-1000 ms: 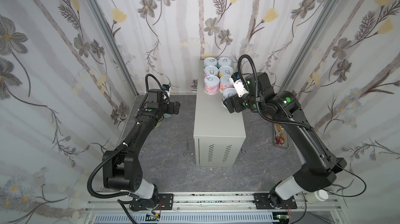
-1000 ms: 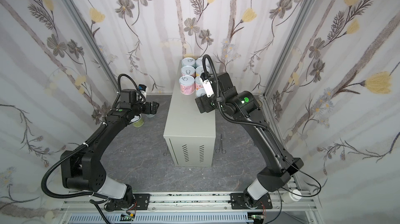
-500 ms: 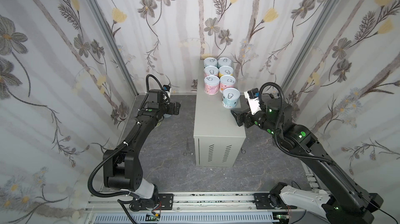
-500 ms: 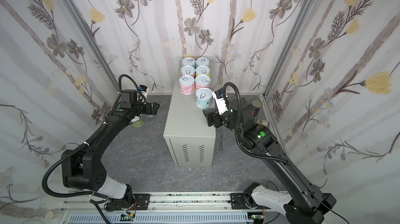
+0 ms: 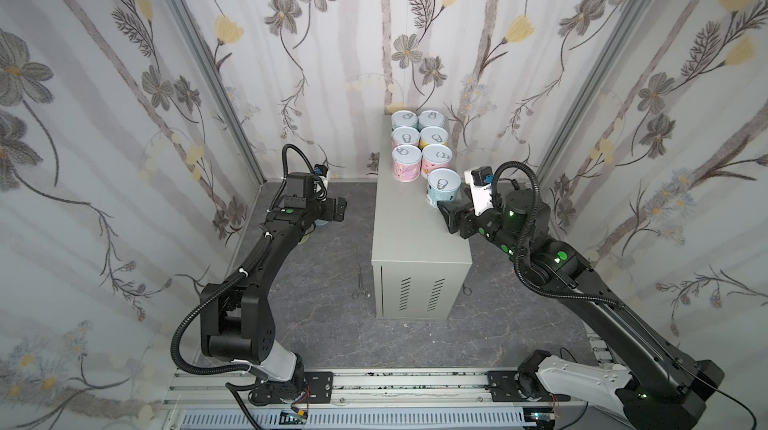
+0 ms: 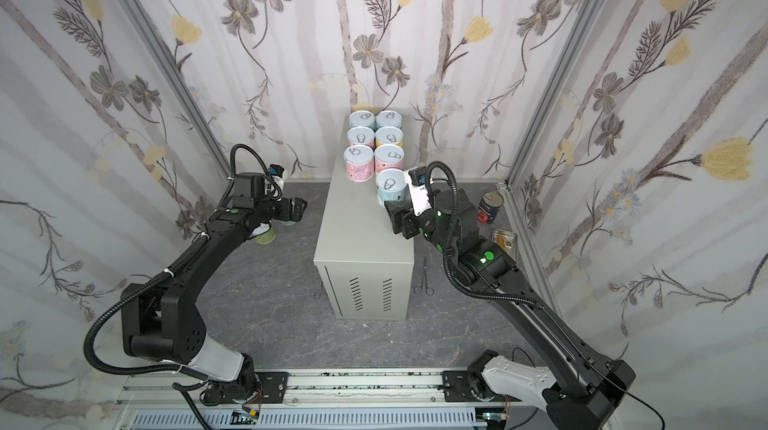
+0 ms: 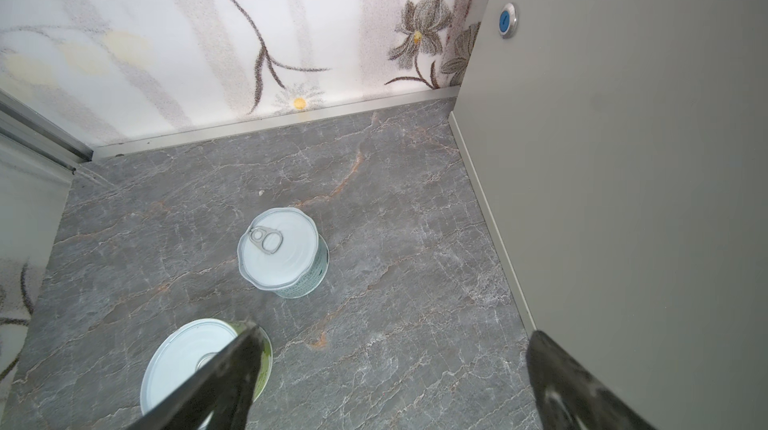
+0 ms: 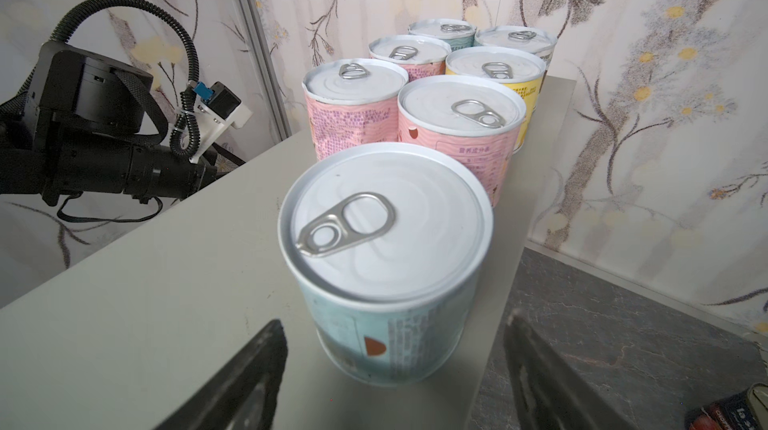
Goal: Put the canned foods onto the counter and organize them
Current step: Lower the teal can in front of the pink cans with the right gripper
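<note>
— Where do we stand?

— Seven cans are up on the counter. Six cans stand in a tight double row at the back. The blue can stands alone in front of the right-hand column, close to the counter's right edge. Our right gripper sits just in front of it, jaws apart and holding nothing, fingertips just short of the can.

— So what worries us?

— A sideways swing there could clip the blue can and send it over the edge. It could also shove it into the pink can behind and upset the row.

— And the left side?

— Our left gripper hangs wide open and empty above the floor, where a green can and a second can wait. One finger hides part of the green can. If we come down askew, we land on a lid rim and tip it. The counter's wall is close beside the other finger, so we could scrape it.

— Anything else?

— The tall dark can stands on the floor right of the counter. Being taller, we judge it likelier to topple.
</note>
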You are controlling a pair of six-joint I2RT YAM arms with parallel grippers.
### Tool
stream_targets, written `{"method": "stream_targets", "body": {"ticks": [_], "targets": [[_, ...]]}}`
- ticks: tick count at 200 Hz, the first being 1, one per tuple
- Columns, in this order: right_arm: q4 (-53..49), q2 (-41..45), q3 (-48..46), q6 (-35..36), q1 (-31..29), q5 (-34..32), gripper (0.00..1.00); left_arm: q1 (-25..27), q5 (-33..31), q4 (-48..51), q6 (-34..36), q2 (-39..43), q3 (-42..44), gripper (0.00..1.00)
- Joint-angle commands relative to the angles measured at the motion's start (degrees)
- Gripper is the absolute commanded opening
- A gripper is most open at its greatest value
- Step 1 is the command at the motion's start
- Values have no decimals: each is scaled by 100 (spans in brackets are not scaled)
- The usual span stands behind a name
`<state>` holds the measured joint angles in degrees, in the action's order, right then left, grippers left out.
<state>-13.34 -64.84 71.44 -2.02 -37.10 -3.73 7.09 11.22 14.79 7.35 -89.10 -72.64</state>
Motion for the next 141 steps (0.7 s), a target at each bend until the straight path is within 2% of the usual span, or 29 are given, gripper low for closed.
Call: {"method": "stream_targets", "body": {"ticks": [1,51,141], "targets": [[352,-76,37,26,1,22,81,-6,51,-15,95,-32,-66,100],[477,-262,78,-18,-12,-205,78,-6,7,20,161,-23,-84,100],[491,-411,168,50,-5,-166,72,-2,28,42,143,-11,-92,100]]}}
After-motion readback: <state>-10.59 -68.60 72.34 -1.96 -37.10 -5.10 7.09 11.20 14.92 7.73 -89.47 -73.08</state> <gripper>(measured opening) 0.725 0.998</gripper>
